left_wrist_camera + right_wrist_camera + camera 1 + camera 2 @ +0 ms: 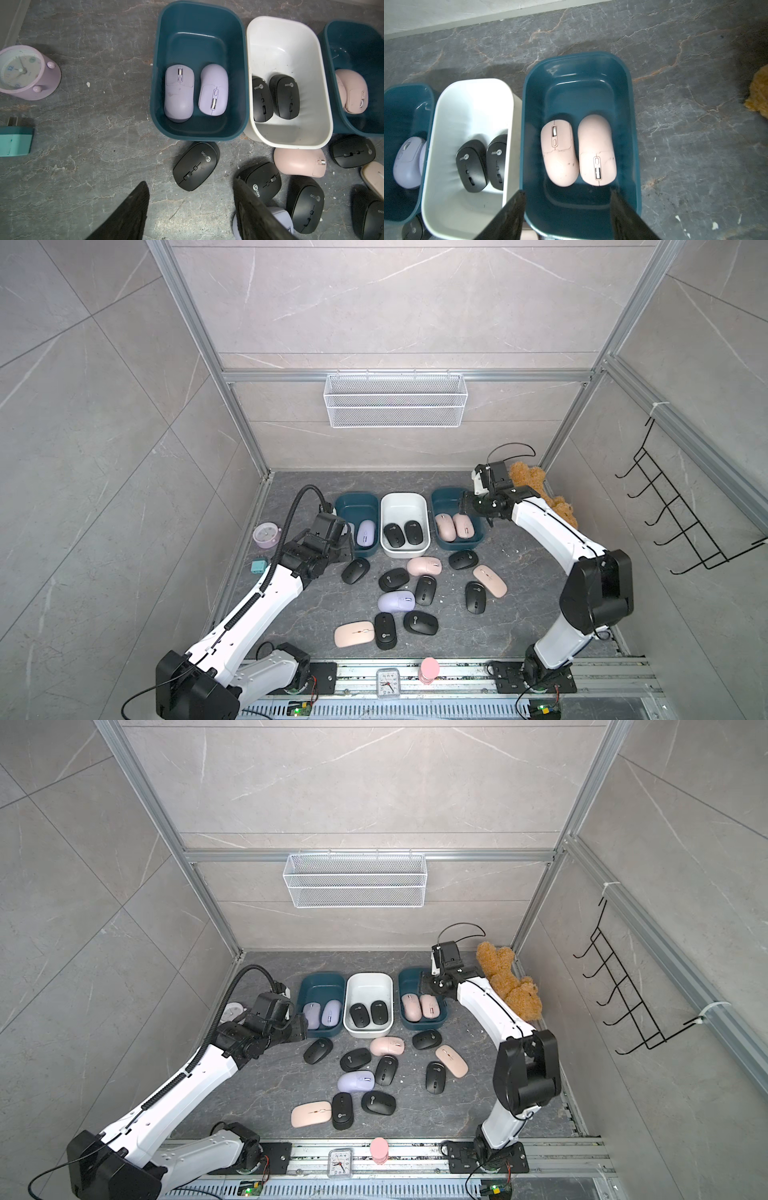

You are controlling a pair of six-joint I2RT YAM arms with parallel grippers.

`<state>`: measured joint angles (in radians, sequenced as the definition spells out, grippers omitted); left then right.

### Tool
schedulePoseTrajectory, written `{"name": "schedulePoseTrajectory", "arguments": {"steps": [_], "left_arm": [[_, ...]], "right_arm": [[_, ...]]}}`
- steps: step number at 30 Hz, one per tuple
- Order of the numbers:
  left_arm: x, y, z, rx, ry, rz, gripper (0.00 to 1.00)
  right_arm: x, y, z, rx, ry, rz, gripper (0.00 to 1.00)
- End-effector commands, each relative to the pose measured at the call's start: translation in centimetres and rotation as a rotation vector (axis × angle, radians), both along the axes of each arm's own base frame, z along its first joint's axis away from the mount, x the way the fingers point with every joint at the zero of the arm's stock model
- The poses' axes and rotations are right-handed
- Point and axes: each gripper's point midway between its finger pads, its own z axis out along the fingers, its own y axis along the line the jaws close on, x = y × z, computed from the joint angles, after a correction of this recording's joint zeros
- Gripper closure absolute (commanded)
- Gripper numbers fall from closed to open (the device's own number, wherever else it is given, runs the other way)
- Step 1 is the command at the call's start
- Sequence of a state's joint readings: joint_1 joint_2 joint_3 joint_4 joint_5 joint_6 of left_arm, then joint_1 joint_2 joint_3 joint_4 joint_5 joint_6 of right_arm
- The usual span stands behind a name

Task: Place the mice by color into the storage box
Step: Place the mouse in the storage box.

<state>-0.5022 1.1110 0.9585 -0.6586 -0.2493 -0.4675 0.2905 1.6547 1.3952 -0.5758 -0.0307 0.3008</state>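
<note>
Both end effectors open by the bins; 6 mice sorted, 11 loose.

Top views: 3 bins in a row at frame centre. The left teal bin (pixel 357 495) has 2 purple mice (pixel 178 95), the white bin (pixel 404 495) has 2 black mice (pixel 394 535), and the right teal bin (pixel 440 491) has 2 pink mice (pixel 445 526), each pair side by side. The left end effector (pixel 190 184) sits at the left teal bin's lower-left corner, fingers apart w/ nothing btwn them (a black mouse (pixel 196 166) lies on the desk (pixel 519 614) past the gap). The right end effector (pixel 568 193) hangs over the right teal bin, fingers apart, holding nothing. Loose mice (pixel 393 578) are scattered on the desk below the bins, lower centre: 7 black, 3 pink, 1 loose purple mouse (pixel 396 600).
</note>
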Motion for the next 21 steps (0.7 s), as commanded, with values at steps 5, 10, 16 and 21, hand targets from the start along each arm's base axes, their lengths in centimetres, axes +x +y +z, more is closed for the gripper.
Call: {"name": "schedulePoseTrajectory", "arguments": {"steps": [5, 10, 16, 21], "left_arm": [[-0.5, 0.0, -1.2, 0.012, 0.014, -0.008, 0.33], [0.1, -0.3, -1.9, 0.025, 0.02, -0.016, 0.33], [0.9, -1.0, -2.5, 0.019, 0.01, -0.036, 0.33], [1.3, -1.3, -2.4, 0.013, -0.014, -0.051, 0.33]], "right_arm": [[-6.0, 3.3, 0.3, -0.012, 0.024, 0.047, 0.35], [-10.0, 4.6, -0.6, -0.015, 0.043, 0.04, 0.35], [-13.5, 5.1, -2.2, -0.04, 0.083, 0.008, 0.35], [-16.1, 6.4, -3.9, 0.011, 0.085, -0.032, 0.35]]}}
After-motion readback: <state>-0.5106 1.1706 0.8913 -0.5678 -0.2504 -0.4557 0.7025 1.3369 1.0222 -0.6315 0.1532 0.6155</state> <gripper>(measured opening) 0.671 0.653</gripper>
